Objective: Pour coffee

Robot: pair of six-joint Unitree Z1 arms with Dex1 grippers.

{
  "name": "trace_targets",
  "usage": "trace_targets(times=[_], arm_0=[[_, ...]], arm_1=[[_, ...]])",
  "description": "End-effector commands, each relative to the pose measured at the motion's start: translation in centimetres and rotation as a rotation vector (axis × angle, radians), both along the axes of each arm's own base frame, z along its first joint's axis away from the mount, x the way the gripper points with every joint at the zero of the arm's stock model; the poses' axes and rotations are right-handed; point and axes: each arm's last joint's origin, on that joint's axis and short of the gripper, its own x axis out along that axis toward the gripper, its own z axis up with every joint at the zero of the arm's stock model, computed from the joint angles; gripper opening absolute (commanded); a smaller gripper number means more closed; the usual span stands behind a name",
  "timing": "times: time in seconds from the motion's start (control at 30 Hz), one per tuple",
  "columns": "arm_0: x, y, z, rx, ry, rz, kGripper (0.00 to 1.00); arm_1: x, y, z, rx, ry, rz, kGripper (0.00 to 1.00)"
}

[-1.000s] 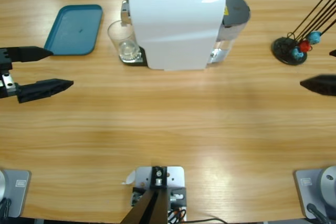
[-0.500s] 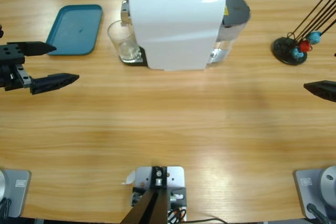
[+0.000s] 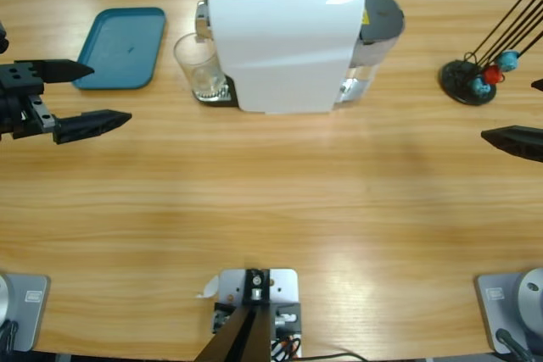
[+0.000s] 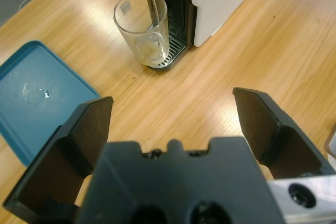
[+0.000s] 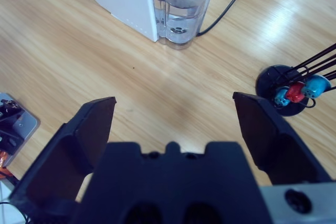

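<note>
A clear glass [image 3: 199, 69] stands on the drip grate under the spout of the white coffee machine [image 3: 284, 40]. In the left wrist view the glass [image 4: 143, 27] holds a shallow pale layer of coffee [image 4: 149, 51] at its bottom. My left gripper [image 3: 110, 92] hovers open at the table's left side, well short of the glass, and its own view [image 4: 172, 98] shows nothing between the jaws. Open as well, my right gripper [image 3: 507, 109] sits at the right edge, facing the machine's clear water tank [image 5: 181, 9] from a distance [image 5: 173, 99].
A teal tray [image 3: 119, 47] lies at the back left, just beyond the left gripper. A black stand with thin rods and red and blue balls [image 3: 471, 78] sits at the back right near the right gripper. A black cable [image 5: 231, 3] runs behind the machine.
The left gripper has moved a little to the right and toward the far side, nearer the tray's edge. The right gripper has barely shifted.
</note>
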Motion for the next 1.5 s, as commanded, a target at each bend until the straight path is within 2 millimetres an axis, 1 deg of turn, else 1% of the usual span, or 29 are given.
trace_targets(times=[0.03,0.23,0.43,0.67,0.9,1.07,1.5], arm_0=[[0.5,-0.6,-1.2,0.038,0.040,0.000,1.000],[0.6,-0.7,-1.7,0.043,0.068,0.005,1.000],[0.3,-0.5,-1.3,0.021,0.060,0.010,1.000],[0.3,-0.5,-1.3,0.019,0.067,0.011,1.000],[1.1,-0.6,-1.4,0.025,0.072,0.032,1.000],[1.9,-1.2,-1.4,0.013,0.058,0.034,1.000],[1.7,-1.0,-1.0,0.001,0.044,0.035,1.000]], arm_1=[[0.5,0.6,-1.3,-0.050,0.038,0.030,0.993],[0.7,0.7,-1.3,-0.053,0.043,0.033,0.996],[0.6,0.7,-1.3,-0.055,0.041,0.032,0.994],[0.9,0.9,-1.4,-0.061,0.050,0.033,1.000],[0.9,0.9,-1.4,-0.062,0.050,0.033,0.996],[0.9,0.9,-1.4,-0.065,0.052,0.033,0.996],[0.9,0.9,-1.4,-0.067,0.049,0.041,0.996]])
